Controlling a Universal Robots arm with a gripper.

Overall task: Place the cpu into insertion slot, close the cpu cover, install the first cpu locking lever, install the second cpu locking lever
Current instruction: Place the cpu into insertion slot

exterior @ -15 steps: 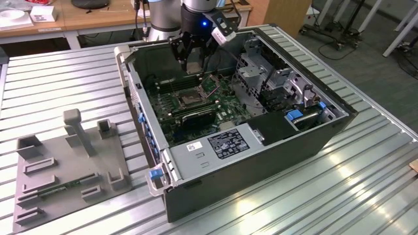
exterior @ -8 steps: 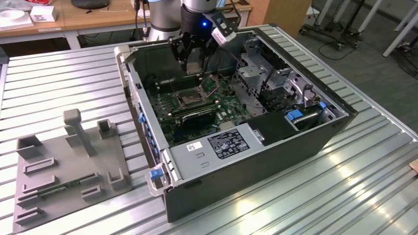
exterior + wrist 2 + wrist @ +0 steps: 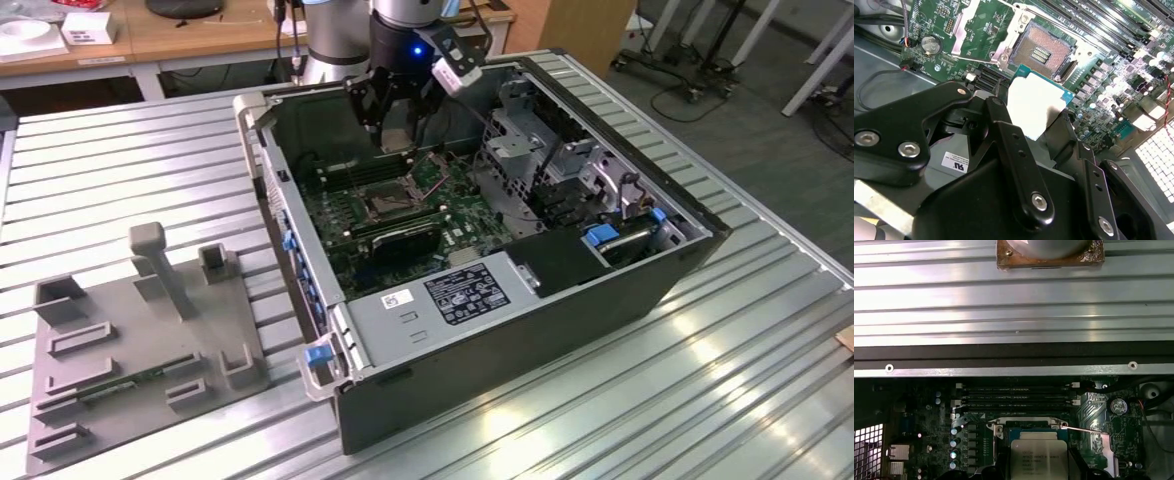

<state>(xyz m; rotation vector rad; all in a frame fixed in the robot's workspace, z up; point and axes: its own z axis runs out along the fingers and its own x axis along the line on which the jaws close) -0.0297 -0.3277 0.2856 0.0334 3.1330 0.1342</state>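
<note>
The gripper (image 3: pixel 1035 119) is closed on the cpu (image 3: pixel 1034 100), pinching two opposite edges and holding it above the open socket (image 3: pixel 1043 50), whose contact field lies bare. Around the socket spreads the green motherboard (image 3: pixel 944 15), inside an opened computer case (image 3: pixel 534 340) on the bench (image 3: pixel 134 170).

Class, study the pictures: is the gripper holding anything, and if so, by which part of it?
Yes. The gripper holds the cpu, pinched by two opposite side edges, just above the open socket.
</note>
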